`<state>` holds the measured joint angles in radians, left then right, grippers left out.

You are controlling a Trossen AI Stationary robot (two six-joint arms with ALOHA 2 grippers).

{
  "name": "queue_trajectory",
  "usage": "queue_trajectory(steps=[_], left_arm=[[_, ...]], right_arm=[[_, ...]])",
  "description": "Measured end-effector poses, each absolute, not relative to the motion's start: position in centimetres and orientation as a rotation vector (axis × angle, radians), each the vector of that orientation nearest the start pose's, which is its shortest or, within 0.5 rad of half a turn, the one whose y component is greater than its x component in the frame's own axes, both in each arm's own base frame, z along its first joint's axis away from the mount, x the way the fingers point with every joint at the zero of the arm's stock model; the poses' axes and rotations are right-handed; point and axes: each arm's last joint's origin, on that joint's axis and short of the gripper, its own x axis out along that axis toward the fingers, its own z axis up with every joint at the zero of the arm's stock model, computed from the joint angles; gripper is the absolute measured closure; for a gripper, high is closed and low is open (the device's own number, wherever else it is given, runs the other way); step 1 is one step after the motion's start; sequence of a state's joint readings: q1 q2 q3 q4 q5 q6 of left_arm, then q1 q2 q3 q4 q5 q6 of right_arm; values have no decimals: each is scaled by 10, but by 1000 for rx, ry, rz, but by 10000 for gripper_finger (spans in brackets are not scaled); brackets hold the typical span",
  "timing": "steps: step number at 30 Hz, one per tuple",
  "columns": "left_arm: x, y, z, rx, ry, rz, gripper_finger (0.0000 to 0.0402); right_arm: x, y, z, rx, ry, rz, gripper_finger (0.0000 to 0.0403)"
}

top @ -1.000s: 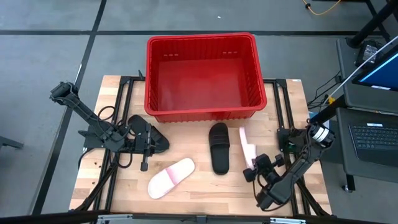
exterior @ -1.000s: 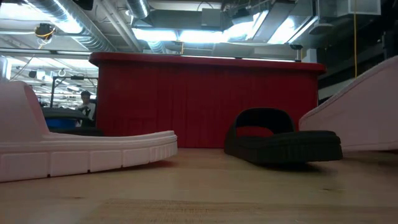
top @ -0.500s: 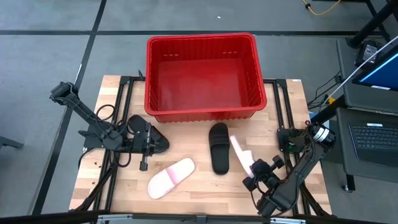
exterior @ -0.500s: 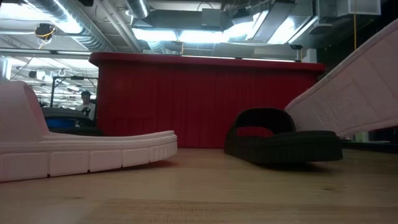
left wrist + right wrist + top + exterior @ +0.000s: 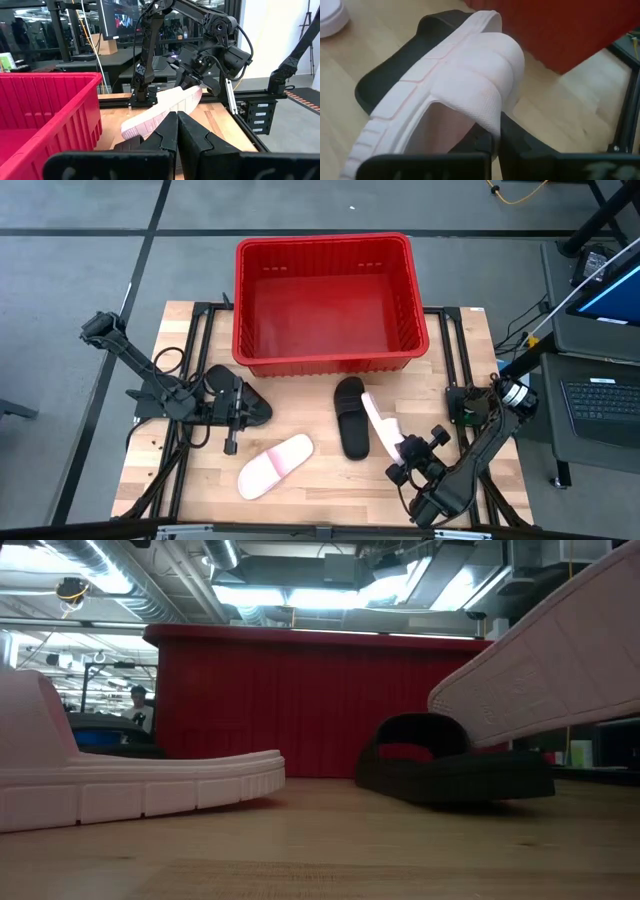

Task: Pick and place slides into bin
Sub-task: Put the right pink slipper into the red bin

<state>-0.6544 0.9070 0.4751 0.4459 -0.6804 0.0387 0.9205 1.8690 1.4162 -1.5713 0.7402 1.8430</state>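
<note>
The red bin (image 5: 325,305) stands at the table's far edge. My right gripper (image 5: 403,452) is at the near right, shut on a pale pink slide (image 5: 378,420), whose far end hangs over a black slide (image 5: 350,418) lying flat on its sole. In the low view the pink slide (image 5: 540,670) shows its ribbed sole above the black slide (image 5: 450,765). Another pink slide (image 5: 275,465) lies sole down at the near centre-left. My left gripper (image 5: 266,412) is shut, holds nothing and hovers at the left, pointing toward the table's right edge. My right gripper pinches the pink slide's wide strap at its edge (image 5: 492,127) between its two fingers. The fingers slant down from the table's near right. The slide is lifted clear of the table and tilted. Its free end (image 5: 366,398) points toward the bin above the black slide.
Black frame rails (image 5: 455,370) run along the table's left and right sides. Bare wood (image 5: 320,500) lies along the near edge. In the low view a person (image 5: 135,705) shows far behind the bin. A desk with a laptop (image 5: 600,395) stands off the table's right.
My right gripper has risen, shifted a little toward the table's left and rolled, staying shut on the strap. The pink slide has come up off the table, and its free end has swung left over the black slide.
</note>
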Motion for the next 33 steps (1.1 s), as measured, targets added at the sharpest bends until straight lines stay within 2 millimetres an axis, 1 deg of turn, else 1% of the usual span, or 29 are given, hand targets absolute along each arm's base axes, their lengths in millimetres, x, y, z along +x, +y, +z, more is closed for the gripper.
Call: queue_trajectory(steps=[13, 17, 19, 23, 28, 30, 33], left_arm=[[166, -104, 265, 30, -11, 26, 400], [166, -104, 265, 31, -10, 26, 400], [166, -104, 265, 31, -10, 26, 400], [166, -104, 265, 31, -10, 26, 400], [166, -104, 265, 26, -17, 28, 400], [166, -104, 266, 25, -21, 28, 400], [166, -104, 268, 39, -36, 29, 400]], right_arm=[[225, 211, 228, -150, 675, -858, 391], [227, 211, 231, -204, 558, -832, 391], [229, 213, 235, -209, 527, -819, 391], [236, 216, 249, -258, 494, -789, 391], [251, 216, 277, -369, 371, -765, 391], [259, 213, 289, -390, 355, -776, 391], [272, 203, 307, -398, 375, -808, 389]])
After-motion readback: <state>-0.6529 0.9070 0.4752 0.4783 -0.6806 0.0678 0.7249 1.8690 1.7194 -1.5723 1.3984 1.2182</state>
